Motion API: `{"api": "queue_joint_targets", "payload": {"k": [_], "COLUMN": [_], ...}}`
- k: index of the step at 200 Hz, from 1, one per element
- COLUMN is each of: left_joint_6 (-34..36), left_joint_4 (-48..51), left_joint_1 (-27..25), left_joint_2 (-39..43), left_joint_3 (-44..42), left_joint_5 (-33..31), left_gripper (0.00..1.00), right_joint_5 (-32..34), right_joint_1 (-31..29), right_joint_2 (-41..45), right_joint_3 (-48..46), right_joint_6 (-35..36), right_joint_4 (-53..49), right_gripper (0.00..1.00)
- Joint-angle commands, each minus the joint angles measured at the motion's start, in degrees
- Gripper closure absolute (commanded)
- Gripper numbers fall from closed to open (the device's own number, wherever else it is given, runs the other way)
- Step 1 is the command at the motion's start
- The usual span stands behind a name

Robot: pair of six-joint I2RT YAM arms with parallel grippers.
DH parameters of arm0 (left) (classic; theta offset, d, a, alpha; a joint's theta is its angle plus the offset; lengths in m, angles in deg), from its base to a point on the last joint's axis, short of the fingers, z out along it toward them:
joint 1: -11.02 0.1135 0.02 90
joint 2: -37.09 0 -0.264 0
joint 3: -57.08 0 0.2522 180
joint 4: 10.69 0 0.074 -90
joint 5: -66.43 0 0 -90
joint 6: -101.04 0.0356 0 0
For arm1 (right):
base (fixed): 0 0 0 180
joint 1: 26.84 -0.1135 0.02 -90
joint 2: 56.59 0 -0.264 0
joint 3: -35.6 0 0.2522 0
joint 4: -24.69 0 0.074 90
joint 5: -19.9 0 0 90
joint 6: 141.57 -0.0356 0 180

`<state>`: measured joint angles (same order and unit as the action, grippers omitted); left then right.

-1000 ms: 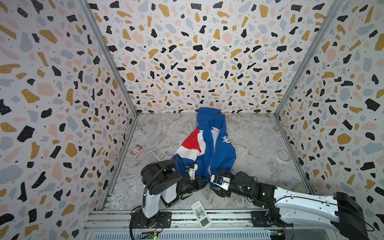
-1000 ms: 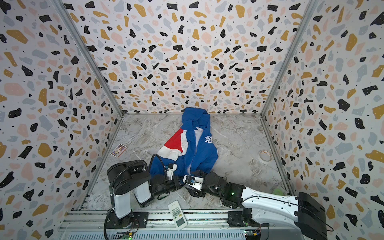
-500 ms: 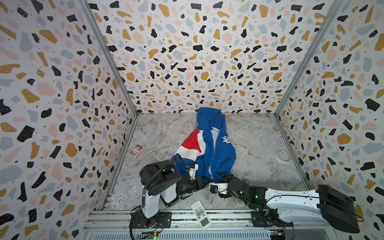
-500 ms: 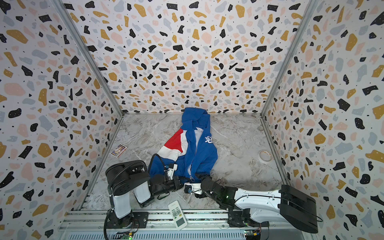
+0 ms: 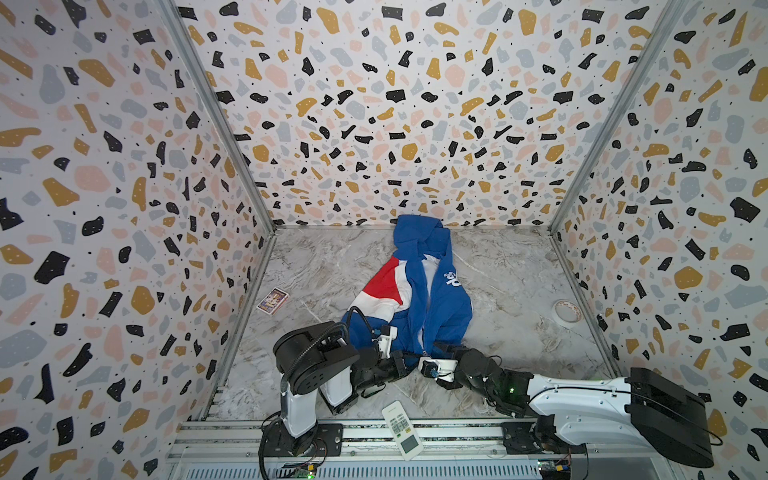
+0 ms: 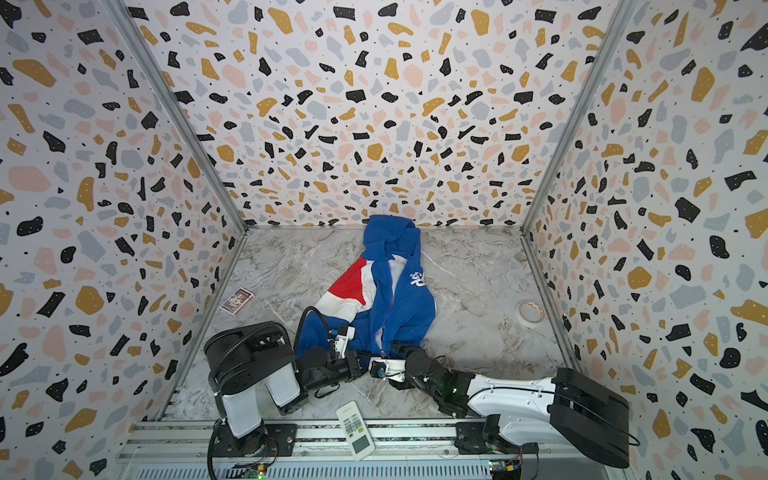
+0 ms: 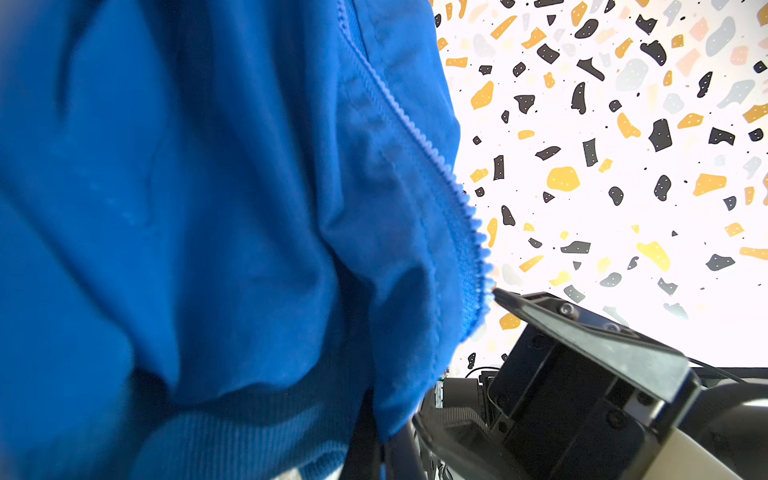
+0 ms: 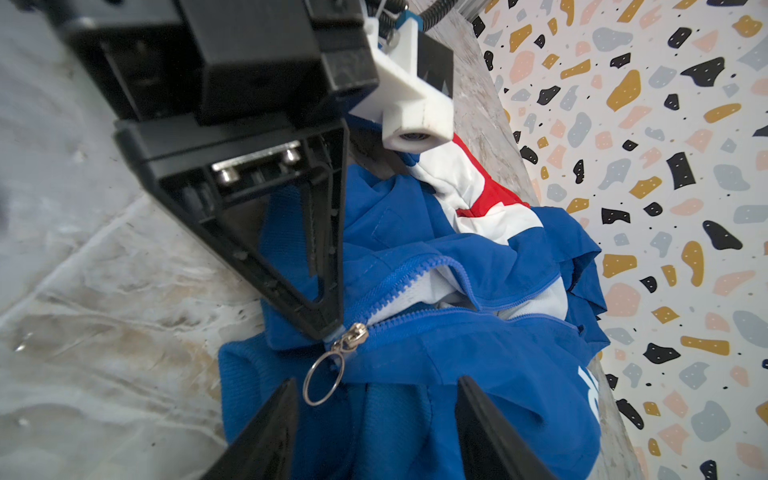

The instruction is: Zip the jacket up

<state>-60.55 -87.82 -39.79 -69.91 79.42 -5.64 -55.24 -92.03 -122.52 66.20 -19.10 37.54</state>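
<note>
Jacket (image 5: 446, 316) lies unzipped on the tabletop (image 5: 519, 270). Left pincer (image 8: 327, 323) clamps its hem beside the zipper ring (image 8: 322, 380); right pincer (image 8: 376, 379), open but narrowing, has dropped near that ring, so gripping it seems next.

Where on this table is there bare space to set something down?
Bare table lies on the right between the jacket and the tape roll, and at back left beyond the card pack, beside the jacket. The near middle is crowded: left arm, right arm and the jacket's hem meet there, with the remote on the front rail.
</note>
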Motion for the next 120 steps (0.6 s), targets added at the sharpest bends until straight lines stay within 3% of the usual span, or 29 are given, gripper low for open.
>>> {"api": "queue_joint_targets", "payload": {"k": [1,120], "left_joint_6": [0.1,0.0], "left_joint_4": [-14.8,-14.0], "left_joint_1": [-0.3,-0.3], "left_joint_2": [1.3,2.3], "left_joint_3": [0.5,0.6], "left_joint_5": [1.4,1.7], "left_gripper": [1.0,1.0], "right_joint_5": [-1.9,-3.2], "right_joint_1": [0.6,1.7], "right_joint_2": [0.8,-4.1], "right_joint_3": [-0.6,0.3], "right_joint_6": [-1.5,1.5], "right_joint_4": [1.2,2.5], "right_gripper": [0.39,0.44]}}
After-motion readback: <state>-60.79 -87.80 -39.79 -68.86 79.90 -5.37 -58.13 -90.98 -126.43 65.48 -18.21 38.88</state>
